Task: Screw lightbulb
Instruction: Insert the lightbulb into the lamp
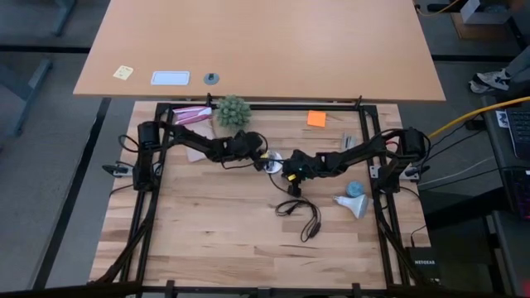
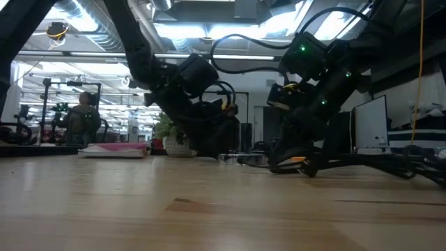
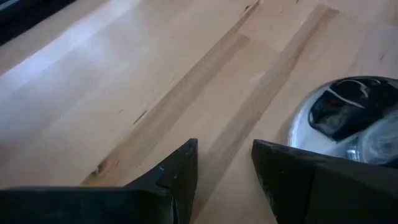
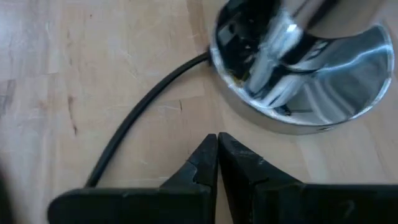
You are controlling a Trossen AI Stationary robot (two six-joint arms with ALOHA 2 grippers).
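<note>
Lightbulb (image 1: 352, 204) lies on the wooden table (image 1: 207, 236) — left fingers (image 3: 177, 177) slightly apart, right fingers (image 4: 202, 165) together.

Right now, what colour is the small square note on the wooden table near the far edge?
Orange: the small square note shows best in the high view.
</note>
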